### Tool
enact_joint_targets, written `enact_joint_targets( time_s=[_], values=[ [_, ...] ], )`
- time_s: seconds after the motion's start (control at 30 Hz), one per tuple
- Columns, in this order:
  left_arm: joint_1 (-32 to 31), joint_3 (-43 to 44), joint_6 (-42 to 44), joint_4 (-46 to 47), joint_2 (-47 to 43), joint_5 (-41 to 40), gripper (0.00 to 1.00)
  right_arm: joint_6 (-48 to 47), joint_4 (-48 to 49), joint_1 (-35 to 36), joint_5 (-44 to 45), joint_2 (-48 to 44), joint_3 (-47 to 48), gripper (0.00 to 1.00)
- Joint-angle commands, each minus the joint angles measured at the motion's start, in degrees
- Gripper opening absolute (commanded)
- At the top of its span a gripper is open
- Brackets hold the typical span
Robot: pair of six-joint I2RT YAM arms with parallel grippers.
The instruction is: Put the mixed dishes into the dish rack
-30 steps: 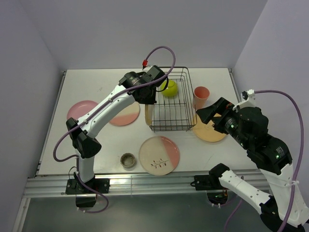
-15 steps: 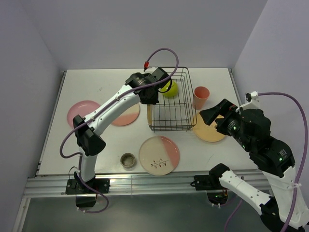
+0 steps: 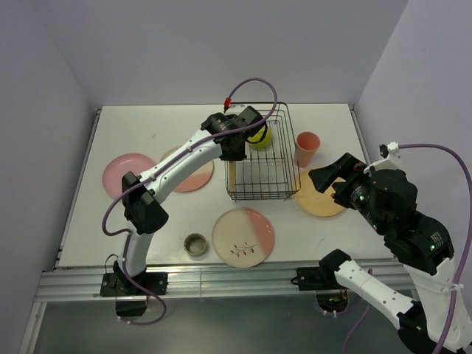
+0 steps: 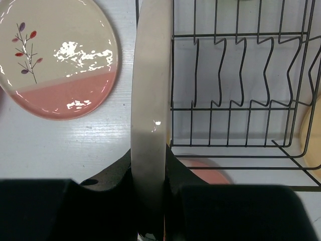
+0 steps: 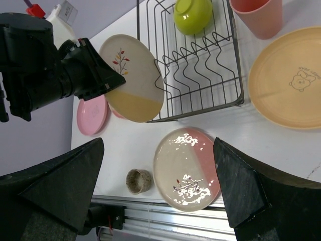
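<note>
a white table (image 3: 140,136) carries everything. near its middle stands a black wire dish rack (image 3: 262,189), a rectangular basket with open grid sides and a row of wavy dividers on its floor.

the left gripper (image 4: 149,175) is narrowed tight onto the rim of a cream-and-yellow round plate (image 5: 131,78) with a leaf sprig, holding it upright on edge just inside the rack's left wall; whether plate and wire touch cannot be told. the right gripper (image 5: 159,188) hangs to the right of the rack with its fingers spread wide and nothing between them.

an orange-yellow round plate (image 3: 321,200) with a small bear drawing lies flat by the rack's right side. a cream-and-pink round plate (image 3: 243,236) with a sprig lies in front of the rack, a second cream-and-pink plate (image 3: 193,175) lies left of it, and a plain pink round plate (image 3: 124,171) sits further left.

a lime-green bowl (image 3: 259,136) rests inside the rack at its far end. a salmon-pink tumbler (image 3: 307,147) stands upright just right of the rack. a small grey speckled cup (image 3: 195,244) stands near the front edge, left of the front plate.
</note>
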Motion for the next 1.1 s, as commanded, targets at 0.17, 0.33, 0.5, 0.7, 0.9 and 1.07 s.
enact_joint_targets(
  time_s=[0.17,0.33,0.5,0.7,0.9,1.07],
  values=[
    [-0.67,-4.63,-2.99,6.00,-2.51,-0.42,0.02,-0.47,0.43,-0.37,1.54,-0.84,-0.09,0.96],
    [-1.02,-5.52,-3.00,6.09,-1.89,0.10,0.19,-0.65,0.78,-0.38,1.63,-1.02,-0.70,0.96],
    [-1.81,-3.68,-2.82,4.78,-0.75,-0.60,0.59,-0.30,1.22,-0.38,1.01,-1.10,-1.40,0.96],
    [-2.34,-4.11,-2.91,4.33,-1.54,-1.04,0.89,-0.30,1.58,-0.38,1.02,-1.28,-1.93,0.96],
    [-2.60,-2.45,-2.55,3.55,-3.56,-2.79,0.99,-0.30,2.19,-0.38,0.58,-0.67,-1.76,0.96],
    [-2.60,-1.48,-3.17,1.96,-7.24,-4.55,0.99,-0.56,3.24,-0.38,-0.83,0.12,-2.20,0.96]
  ],
)
